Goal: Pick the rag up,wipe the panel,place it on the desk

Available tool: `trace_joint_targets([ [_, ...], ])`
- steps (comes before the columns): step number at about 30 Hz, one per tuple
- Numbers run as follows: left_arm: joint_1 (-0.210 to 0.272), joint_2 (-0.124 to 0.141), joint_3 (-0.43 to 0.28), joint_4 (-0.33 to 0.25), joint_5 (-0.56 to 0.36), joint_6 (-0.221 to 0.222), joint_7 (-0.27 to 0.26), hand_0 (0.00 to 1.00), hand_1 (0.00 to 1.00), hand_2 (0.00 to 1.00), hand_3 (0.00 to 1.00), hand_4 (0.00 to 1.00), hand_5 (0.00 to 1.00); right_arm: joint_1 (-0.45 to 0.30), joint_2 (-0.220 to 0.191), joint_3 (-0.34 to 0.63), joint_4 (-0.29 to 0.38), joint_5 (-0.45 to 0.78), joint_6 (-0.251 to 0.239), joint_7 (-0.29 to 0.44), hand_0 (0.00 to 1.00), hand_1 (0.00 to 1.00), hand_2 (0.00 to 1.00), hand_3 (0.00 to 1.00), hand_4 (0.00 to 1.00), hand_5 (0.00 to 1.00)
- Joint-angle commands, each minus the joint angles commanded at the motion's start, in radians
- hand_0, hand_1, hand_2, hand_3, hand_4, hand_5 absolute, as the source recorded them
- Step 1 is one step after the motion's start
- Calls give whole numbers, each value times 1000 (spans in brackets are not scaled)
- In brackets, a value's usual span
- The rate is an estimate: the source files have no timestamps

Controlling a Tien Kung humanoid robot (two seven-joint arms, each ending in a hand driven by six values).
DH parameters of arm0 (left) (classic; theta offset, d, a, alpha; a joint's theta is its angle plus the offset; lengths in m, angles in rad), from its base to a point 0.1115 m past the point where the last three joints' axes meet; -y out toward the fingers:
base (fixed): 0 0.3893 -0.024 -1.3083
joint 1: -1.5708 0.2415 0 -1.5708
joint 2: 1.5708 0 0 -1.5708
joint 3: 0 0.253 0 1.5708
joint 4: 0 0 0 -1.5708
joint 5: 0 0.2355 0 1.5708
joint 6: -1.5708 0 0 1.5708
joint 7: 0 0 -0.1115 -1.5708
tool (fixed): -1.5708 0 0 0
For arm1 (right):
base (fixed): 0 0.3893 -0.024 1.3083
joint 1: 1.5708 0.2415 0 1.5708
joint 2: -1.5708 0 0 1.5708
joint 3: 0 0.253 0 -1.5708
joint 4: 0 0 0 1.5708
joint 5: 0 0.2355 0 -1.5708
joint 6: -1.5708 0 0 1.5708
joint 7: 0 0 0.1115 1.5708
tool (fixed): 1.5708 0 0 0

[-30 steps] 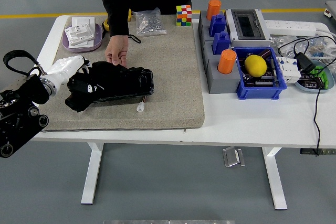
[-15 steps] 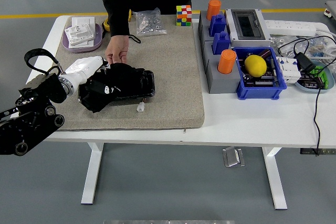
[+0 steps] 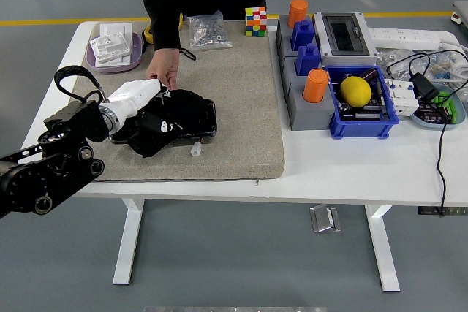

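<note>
Most open room is the middle and right of the tan mat (image 3: 241,93), bare from the panel (image 3: 186,116) across to the grey blocks (image 3: 300,100). The left hand (image 3: 139,96) with the black rag (image 3: 150,133) sits on the panel's left end, and a person's hand (image 3: 162,72) presses its far edge, so that side is crowded. A small white connector (image 3: 196,150) lies just in front (easy to clip). The white table (image 3: 351,169) has a clear near strip on the right.

A colourful puzzle cube (image 3: 256,21) is sitting on a tan mat (image 3: 241,100); a yellow lemon (image 3: 356,91) is lying in a blue bin (image 3: 363,126) nearby.
</note>
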Motion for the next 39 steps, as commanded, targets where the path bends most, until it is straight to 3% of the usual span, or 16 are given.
trace_joint_targets([
  [14, -34, -40, 31, 20, 7, -14, 12, 226, 158, 457, 389, 298, 2, 6, 2, 14, 0, -32, 2, -7, 696, 669, 686, 591, 949, 446],
  [32, -59, -72, 19, 30, 25, -42, 41, 226, 158, 458, 395, 303, 2, 12, 10, 26, 0, -59, 3, -12, 693, 668, 686, 591, 950, 446],
  [39, -54, -72, 17, 32, 26, -40, 41, 226, 158, 460, 396, 308, 2, 6, 10, 33, -2, -63, 4, -16, 694, 669, 687, 591, 951, 446],
])
